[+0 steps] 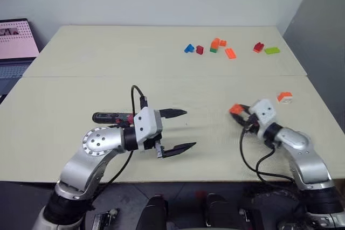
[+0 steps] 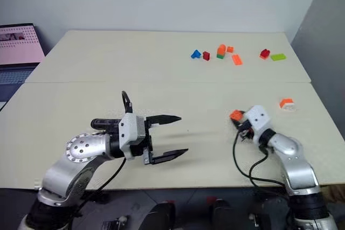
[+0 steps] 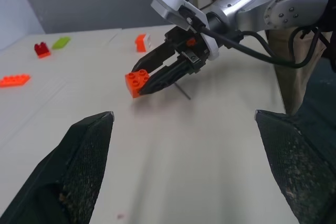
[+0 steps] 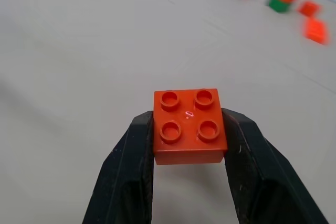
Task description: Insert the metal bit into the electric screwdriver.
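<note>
The electric screwdriver (image 1: 110,117), black with a red band, lies on the table behind my left wrist. My left gripper (image 1: 190,129) hovers over the table's middle, pointing toward the right arm, with its jaws wide open and nothing between them. To the right, my right gripper (image 1: 237,111) is shut on an orange brick (image 4: 188,127), holding it by two opposite sides well above the table. In the left wrist view a thin dark rod, the metal bit (image 3: 184,92), lies on the table below the right gripper's fingers (image 3: 163,77); I cannot tell whether they touch it.
Several coloured bricks (image 1: 215,46) are scattered at the far right of the table, and an orange-and-white one (image 1: 284,97) sits near the right edge. A laptop (image 1: 16,47) stands off the far left corner. Black cables hang from both wrists.
</note>
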Controlling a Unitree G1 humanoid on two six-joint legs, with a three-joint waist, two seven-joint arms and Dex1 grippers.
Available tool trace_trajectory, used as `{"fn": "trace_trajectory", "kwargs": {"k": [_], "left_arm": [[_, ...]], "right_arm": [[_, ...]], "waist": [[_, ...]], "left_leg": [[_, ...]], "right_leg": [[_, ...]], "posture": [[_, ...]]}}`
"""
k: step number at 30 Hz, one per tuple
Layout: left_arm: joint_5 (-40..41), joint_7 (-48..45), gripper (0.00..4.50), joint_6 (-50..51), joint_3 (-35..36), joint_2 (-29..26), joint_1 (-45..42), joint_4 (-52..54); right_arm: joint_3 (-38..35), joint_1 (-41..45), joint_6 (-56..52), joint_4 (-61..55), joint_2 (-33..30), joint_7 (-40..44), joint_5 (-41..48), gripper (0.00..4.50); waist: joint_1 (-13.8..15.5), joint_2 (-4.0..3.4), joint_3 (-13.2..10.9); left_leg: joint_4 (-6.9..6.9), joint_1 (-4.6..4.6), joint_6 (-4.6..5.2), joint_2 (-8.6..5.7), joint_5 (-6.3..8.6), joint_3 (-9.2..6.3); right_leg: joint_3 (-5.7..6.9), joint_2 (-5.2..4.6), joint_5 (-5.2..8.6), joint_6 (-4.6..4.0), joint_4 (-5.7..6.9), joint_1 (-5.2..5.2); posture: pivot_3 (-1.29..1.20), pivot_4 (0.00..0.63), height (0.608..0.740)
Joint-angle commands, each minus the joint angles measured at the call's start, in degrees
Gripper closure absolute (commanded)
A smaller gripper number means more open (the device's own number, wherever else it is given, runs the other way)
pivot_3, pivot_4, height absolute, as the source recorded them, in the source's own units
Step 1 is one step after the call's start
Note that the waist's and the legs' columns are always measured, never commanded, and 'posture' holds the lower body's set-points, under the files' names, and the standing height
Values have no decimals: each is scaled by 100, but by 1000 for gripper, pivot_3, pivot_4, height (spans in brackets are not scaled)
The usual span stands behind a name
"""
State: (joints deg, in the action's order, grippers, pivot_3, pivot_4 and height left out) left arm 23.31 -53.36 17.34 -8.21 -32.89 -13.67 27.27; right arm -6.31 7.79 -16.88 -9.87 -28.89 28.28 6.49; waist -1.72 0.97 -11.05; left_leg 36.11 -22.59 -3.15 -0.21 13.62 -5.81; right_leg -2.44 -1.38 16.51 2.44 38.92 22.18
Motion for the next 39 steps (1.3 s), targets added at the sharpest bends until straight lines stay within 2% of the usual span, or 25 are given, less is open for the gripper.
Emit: {"fn": "trace_trajectory", "kwargs": {"k": [1,6,12,14,22,24,29,32,36,39], "left_arm": [[-57,-59,0,-300,-182,222,-238,-106],[-181,-91,0,-462,-370,406,-375,-319],[-307,-128,0,-566,-402,402,-407,-433],[-377,-135,0,-577,-403,357,-401,-439],[-321,191,0,-137,-8,151,-298,-172],[-200,249,0,74,189,26,-286,-86],[-60,-42,0,575,768,-848,-471,-137],[-159,-395,0,587,872,-1449,-706,-429],[-790,-1143,0,345,402,-2350,-1313,-1114],[-1117,-1520,0,192,33,-2539,-1771,-1580]], "right_arm": [[-873,-94,-27,50,141,-919,-74,3077],[-1344,48,-608,465,348,-1540,3,3077],[-1539,445,-1088,975,445,-1792,182,3077],[-1572,614,-1087,1165,467,-1875,230,2368],[-1773,472,-1069,679,331,-1727,522,416],[-1660,298,-923,389,126,-1389,540,52],[-1029,-224,-918,-978,-730,578,1317,52],[-640,-411,-1056,-1664,-1226,1443,1724,52],[-9,-261,-1253,-2152,-1712,2152,1978,52],[323,3,-1448,-2271,-1738,2320,2167,52]], "waist": [[-11,0,0],[-22,-3,2],[-19,-9,4],[-20,-10,4],[-14,-11,4],[-14,-11,4],[-56,-15,2],[-66,-14,2],[-39,-10,0],[-28,-6,-3]], "left_leg": [[0,1,0,0,0,2],[-2,19,1,2,-1,13],[-2,20,2,2,-1,20],[-1,19,2,1,-1,20],[-3,16,2,1,-1,19],[-3,16,2,2,-1,18],[-5,20,3,7,-1,19],[-5,24,3,19,-1,12],[-2,22,2,18,-1,10],[-3,19,2,15,-1,15]], "right_leg": [[-2,0,0,0,0,0],[-12,4,0,2,5,-8],[-18,4,-1,0,6,-8],[-18,4,-1,1,5,-8],[-18,3,-1,0,3,-7],[-17,3,0,2,3,-7],[-17,7,11,20,4,-5],[-10,18,10,18,3,-8],[-5,19,10,17,0,-10],[-9,16,8,19,-6,-9]], "posture": [[0,150,740],[0,150,740],[0,150,740],[0,150,740],[0,150,740],[0,150,740],[0,150,740],[0,150,740],[0,150,740],[0,150,740]]}}
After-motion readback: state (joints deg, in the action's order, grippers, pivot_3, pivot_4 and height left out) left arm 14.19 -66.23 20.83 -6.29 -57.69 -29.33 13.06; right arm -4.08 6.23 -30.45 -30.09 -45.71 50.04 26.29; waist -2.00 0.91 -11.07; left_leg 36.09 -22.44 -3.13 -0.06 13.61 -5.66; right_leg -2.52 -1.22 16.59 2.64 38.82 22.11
